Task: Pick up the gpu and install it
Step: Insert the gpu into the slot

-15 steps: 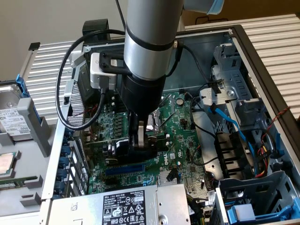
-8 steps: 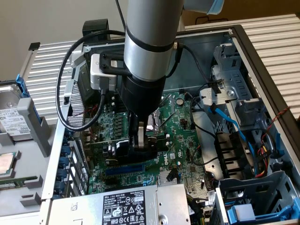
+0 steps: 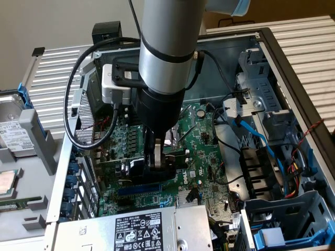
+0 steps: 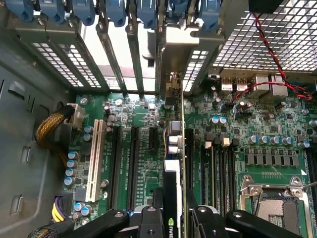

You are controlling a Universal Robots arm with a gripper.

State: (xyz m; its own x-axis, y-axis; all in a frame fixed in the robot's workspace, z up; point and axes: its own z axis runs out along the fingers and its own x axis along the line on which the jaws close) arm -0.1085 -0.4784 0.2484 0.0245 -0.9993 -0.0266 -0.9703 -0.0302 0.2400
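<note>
The claw (image 4: 173, 218), partly closed, grips the gpu (image 4: 171, 173) edge-on above the motherboard (image 4: 141, 111) slots; a light, stiff, fragile card, probably best held by its shroud.

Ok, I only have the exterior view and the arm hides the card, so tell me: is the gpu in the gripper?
Observer: Yes. In the wrist view the gripper is shut on the gpu, with a finger on each side of the card.
Operator: Where is its bracket?
Observer: The silver end bracket stands at the case's rear slot openings, in line with the blue latches.
Operator: Any free slots beside it?
Observer: Two long black slots and a white slot lie bare on the motherboard to one side of the card.
</note>
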